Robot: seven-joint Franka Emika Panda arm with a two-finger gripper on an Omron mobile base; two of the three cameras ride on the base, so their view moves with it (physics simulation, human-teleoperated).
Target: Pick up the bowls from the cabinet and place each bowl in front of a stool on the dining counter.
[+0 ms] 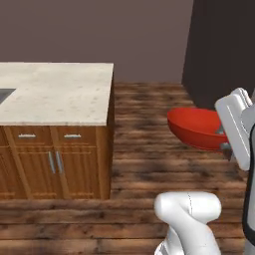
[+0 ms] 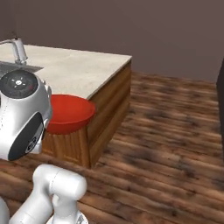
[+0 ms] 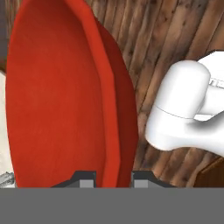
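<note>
From the left base view, you had the red bowl (image 1: 195, 128) up in the air over the wooden floor (image 1: 149, 164), off to the right of the island (image 1: 60, 92) and apart from it. The bowl sat at the arm's white hand, at the right edge of the picture, tipped a little with its open side upward. The island's speckled top was bare on the near corner, with a dark corner of the sink (image 1: 5, 94) at the left edge. Below it were two drawers and two doors with silver handles (image 1: 55, 162).

From the right base view, you saw the bowl (image 2: 69, 113) poking out from behind the arm's big white joint, in front of the island's (image 2: 87, 70) near wooden end. The faucet (image 2: 16, 48) stood at the top left, beside the sink (image 2: 17, 66). Whether the bowl hung over the top or short of it, you could not tell from this side.

In the hand view, you had the bowl (image 3: 61, 96) close up and seen nearly edge-on. The gripper (image 3: 113, 178) was closed down narrow on its rim, one finger (image 3: 86, 178) inside the bowl and the other (image 3: 141, 178) outside. Floor planks (image 3: 166, 39) ran behind it.
</note>
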